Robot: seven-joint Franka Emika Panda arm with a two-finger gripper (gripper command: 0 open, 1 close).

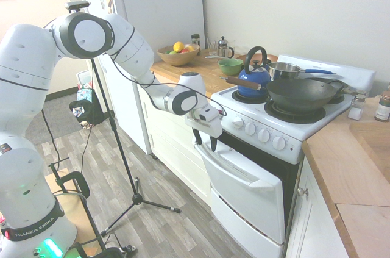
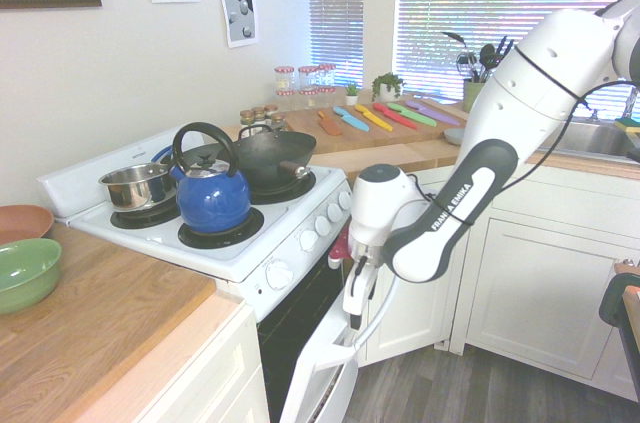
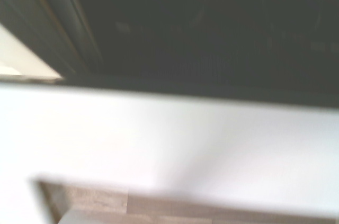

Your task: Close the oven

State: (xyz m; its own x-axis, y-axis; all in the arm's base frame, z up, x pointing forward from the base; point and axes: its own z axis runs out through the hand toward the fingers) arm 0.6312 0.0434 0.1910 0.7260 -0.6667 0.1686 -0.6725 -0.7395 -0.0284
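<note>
Oven: white freestanding range (image 1: pixel 262 136), set between cream cabinets. White drop-down door (image 1: pixel 244 194) partly open, tilted outward at the top; dark interior showing in the gap behind it. White bar handle (image 1: pixel 228 169) across the door's upper front.

Claw (image 1: pixel 205 142): two dark fingers, apart, pointing down at the door's upper edge, toward its left end in the first exterior view. Whether either finger touches the door or handle cannot be told; nothing seen lifted in the claw.

Arm: white, jointed, with dark bands (image 1: pixel 131 44), reaching in from the left in the first exterior view, from the right in the second.

Stovetop: black coil burners; blue kettle with black handle (image 2: pixel 213 198); shiny steel saucepan (image 2: pixel 138 187); dark wok with wooden handle (image 1: pixel 298 95), at the near right of the kettle in the first exterior view. Front panel: row of round white knobs (image 1: pixel 250 129).

Counter, wooden (image 1: pixel 213 78), left of the range in the first exterior view: green bowl (image 1: pixel 230 66); wooden bowl of fruit (image 1: pixel 178 57), farther left.

Wrist view: white door edge, blurred, beside the dark interior.
</note>
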